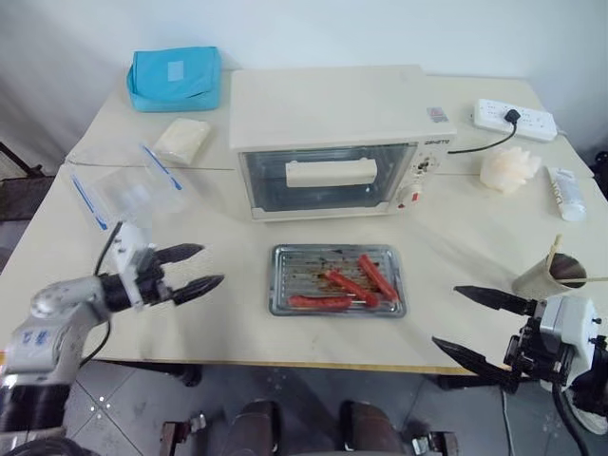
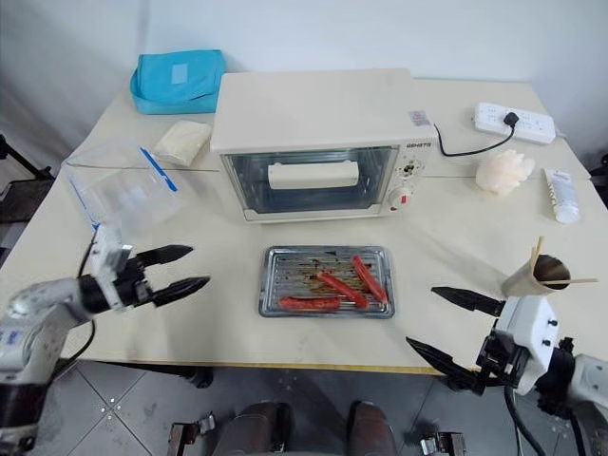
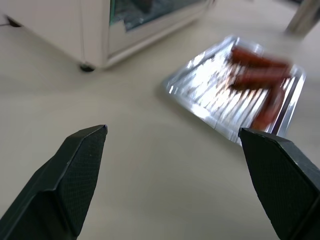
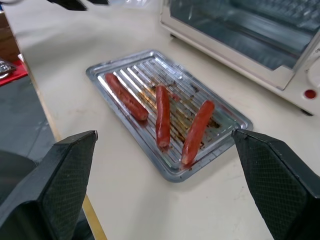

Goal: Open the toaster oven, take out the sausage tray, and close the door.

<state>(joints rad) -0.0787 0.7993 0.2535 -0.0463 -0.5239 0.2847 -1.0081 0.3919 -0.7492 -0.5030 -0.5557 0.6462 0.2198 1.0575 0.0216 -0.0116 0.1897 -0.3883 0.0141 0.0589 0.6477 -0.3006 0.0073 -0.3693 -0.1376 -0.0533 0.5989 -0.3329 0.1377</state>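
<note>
The left tool at lower left and the right tool at lower right both stand spread wide, holding nothing. The sausage tray lies mid-frame on the surface, three sausages in it. Behind it, the toaster oven has its door shut. Its panel lettering is too small to read.

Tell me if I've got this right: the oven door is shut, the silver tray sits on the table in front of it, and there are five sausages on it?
Not quite. The sausage tray holds three sausages, not five, as the right wrist view shows plainly. The rest stands: the door of the toaster oven is shut, and the tray lies on the table in front of it.
</note>
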